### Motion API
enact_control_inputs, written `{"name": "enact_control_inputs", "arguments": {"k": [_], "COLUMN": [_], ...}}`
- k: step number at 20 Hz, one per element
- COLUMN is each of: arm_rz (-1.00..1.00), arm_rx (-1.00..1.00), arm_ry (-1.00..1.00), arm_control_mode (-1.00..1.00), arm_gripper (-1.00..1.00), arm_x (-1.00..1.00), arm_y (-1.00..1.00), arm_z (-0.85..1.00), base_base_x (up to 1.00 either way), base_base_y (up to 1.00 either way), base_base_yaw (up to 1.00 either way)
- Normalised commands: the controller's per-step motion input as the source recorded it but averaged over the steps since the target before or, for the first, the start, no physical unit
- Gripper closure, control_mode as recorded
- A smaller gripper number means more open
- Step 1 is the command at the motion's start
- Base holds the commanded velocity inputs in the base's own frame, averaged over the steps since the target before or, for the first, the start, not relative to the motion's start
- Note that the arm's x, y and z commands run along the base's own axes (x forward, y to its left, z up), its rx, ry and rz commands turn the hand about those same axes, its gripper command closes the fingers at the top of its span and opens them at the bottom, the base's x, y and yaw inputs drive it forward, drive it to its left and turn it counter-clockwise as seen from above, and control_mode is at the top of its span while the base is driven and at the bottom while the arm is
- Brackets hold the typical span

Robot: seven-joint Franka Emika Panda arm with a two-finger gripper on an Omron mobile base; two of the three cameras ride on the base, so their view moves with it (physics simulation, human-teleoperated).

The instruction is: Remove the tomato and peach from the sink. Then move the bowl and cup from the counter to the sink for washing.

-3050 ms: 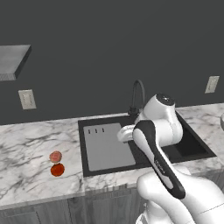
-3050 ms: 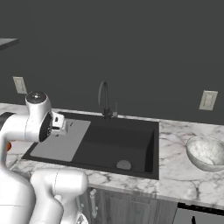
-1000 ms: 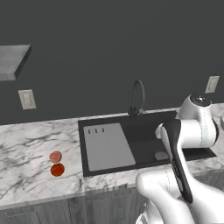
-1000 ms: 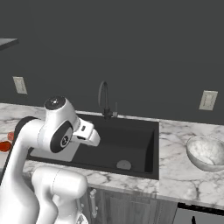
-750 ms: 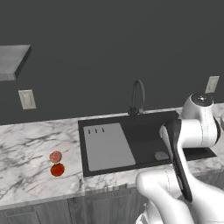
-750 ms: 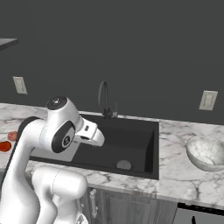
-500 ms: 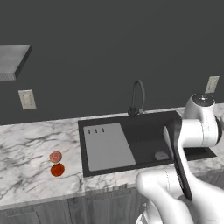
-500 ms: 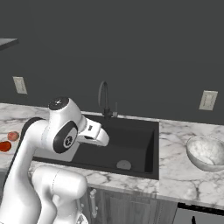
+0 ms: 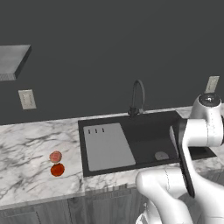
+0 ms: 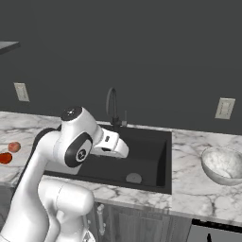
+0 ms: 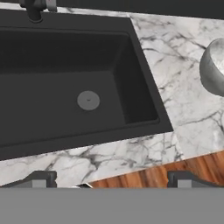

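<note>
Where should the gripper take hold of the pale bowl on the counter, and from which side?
Grip the bowl by its rim, coming from above: it sits upright and open on the counter, and looks too wide for the open gripper to span.

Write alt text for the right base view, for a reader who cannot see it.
A white robot arm reaches over a black sink set in a marble counter, with its hand above the basin. A speckled pale bowl sits on the counter right of the sink; a peach and a tomato lie far left.
</note>
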Motion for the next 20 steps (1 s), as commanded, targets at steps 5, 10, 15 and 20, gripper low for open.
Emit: {"name": "enact_control_inputs", "arguments": {"k": [5, 10, 15, 20], "arm_rz": [0.0, 0.0, 0.0, 0.0], "arm_rx": [-0.04, -0.04, -0.03, -0.02], "arm_ry": [0.01, 0.0, 0.0, 0.0], "arm_control_mode": [-1.0, -1.0, -1.0, -1.0], "arm_gripper": [-1.0, -1.0, -1.0, -1.0], "arm_x": [0.0, 0.0, 0.0, 0.0], "arm_y": [-0.35, -0.35, -0.35, -0.35], "arm_z": [0.04, 0.05, 0.05, 0.04], "base_base_x": [0.0, 0.0, 0.0, 0.0], "base_base_y": [0.0, 0.0, 0.0, 0.0], "base_base_yaw": [0.0, 0.0, 0.0, 0.0]}}
